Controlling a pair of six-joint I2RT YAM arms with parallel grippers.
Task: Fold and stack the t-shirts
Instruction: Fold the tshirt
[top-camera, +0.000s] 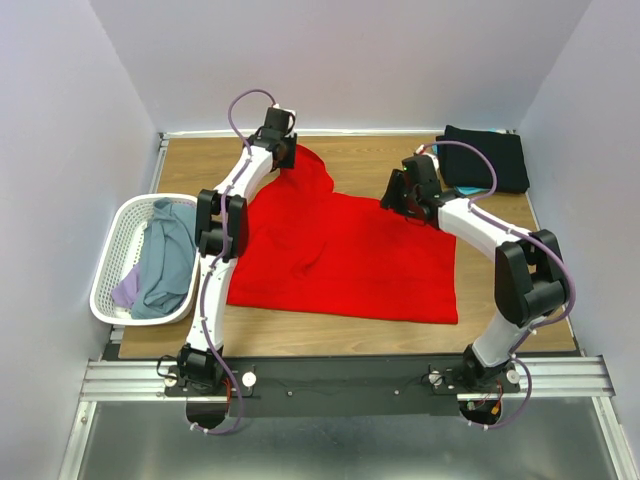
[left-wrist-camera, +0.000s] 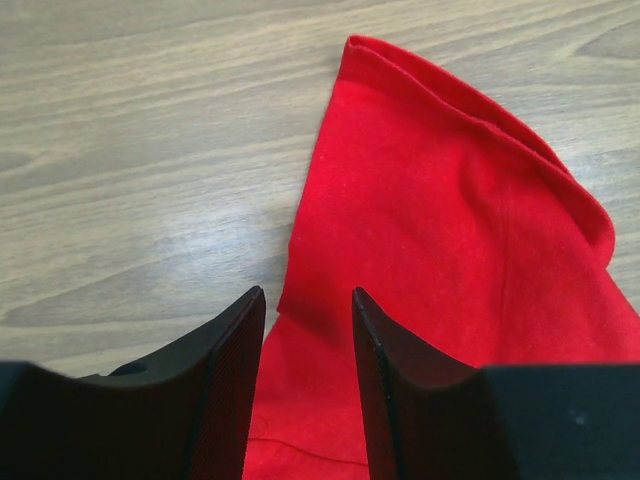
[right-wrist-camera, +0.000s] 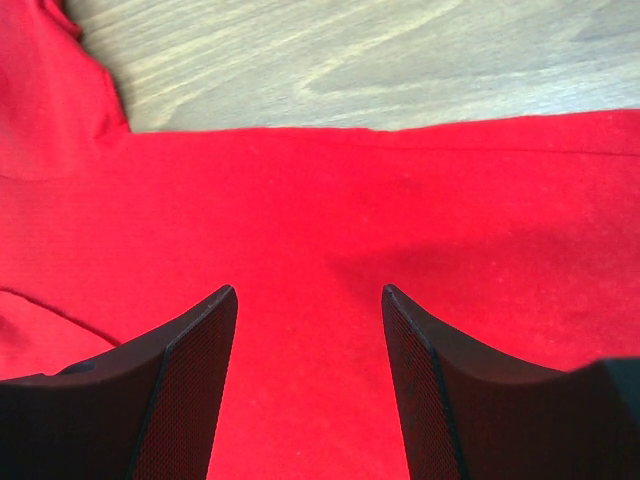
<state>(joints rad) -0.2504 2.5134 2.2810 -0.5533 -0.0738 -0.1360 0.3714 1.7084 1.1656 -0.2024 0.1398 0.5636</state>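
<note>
Two arms reach over a red t-shirt (top-camera: 350, 255) spread on the wooden surface (top-camera: 200, 165); folding looks barely begun. Mesh basket (top-camera: 115, 235) far left. Left gripper (left-wrist-camera: 308, 292), jaws parted and empty, straddles the sleeve edge and needs to pinch it. Right gripper (right-wrist-camera: 308, 288), jaws wide and empty, hangs above the far hem. Bare wood lies beyond, and a folded black t-shirt (top-camera: 487, 160) sits far right.

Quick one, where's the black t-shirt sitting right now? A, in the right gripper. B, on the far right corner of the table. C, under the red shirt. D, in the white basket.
B: the black t-shirt lies folded on the table at its far right corner, well apart from the white basket on the left.
</note>
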